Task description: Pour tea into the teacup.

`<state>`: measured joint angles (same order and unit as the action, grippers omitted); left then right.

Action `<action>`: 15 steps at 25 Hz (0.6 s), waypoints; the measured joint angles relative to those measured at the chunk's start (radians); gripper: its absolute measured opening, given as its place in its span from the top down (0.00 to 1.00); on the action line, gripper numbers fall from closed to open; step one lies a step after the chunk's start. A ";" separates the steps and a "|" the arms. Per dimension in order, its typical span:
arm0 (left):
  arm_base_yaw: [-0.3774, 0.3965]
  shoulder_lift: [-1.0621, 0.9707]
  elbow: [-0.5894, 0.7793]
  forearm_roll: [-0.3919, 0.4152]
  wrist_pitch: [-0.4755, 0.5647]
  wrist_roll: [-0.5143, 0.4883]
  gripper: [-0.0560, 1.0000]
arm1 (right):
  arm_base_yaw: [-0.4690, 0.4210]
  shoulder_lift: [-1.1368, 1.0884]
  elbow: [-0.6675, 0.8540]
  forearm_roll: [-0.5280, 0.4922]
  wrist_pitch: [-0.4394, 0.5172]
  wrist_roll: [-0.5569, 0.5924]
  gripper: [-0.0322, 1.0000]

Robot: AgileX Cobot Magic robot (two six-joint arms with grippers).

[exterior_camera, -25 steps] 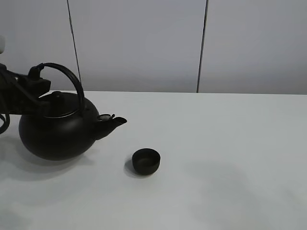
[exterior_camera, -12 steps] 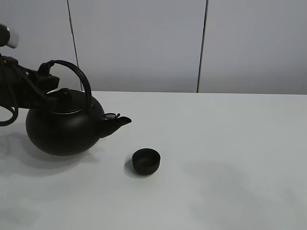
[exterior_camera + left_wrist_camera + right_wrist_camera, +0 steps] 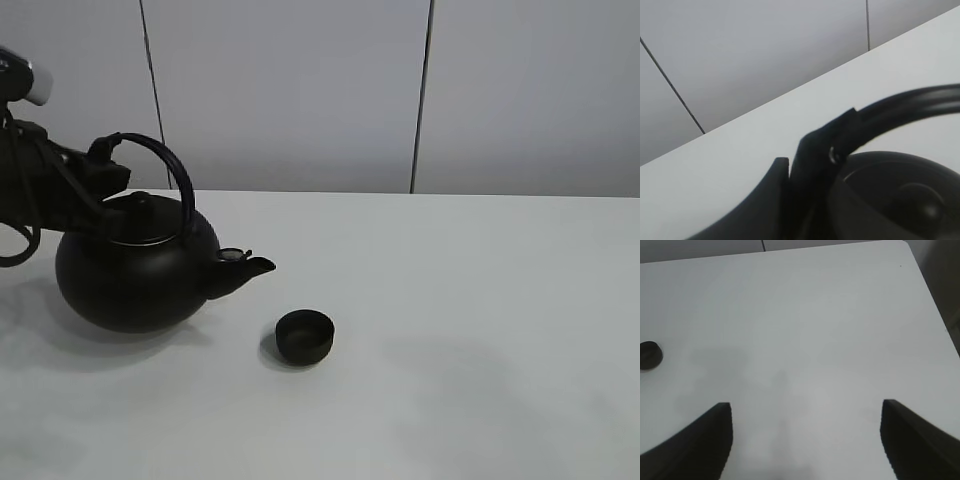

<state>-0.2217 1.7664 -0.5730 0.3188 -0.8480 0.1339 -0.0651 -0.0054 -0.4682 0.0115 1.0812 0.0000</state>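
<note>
Left tool [image 3: 108, 172] clamps one kettle [image 3: 130, 285] by its handle [image 3: 172, 162], one teacup [image 3: 304, 336] sits near, right tool [image 3: 805, 405] gapes.

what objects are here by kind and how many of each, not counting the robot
kettle: 1
teacup: 1
total: 2
</note>
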 joint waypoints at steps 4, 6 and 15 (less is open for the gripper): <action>-0.004 0.000 -0.002 0.006 0.011 0.000 0.84 | 0.000 0.000 0.000 0.000 0.000 0.000 0.43; -0.009 0.000 -0.011 0.013 0.017 0.000 0.84 | 0.000 0.000 0.000 0.000 0.000 0.000 0.43; -0.038 0.000 -0.062 0.033 0.071 0.000 0.84 | 0.000 0.000 0.000 0.000 0.000 0.000 0.43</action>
<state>-0.2592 1.7664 -0.6347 0.3521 -0.7769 0.1339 -0.0651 -0.0054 -0.4682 0.0115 1.0813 0.0000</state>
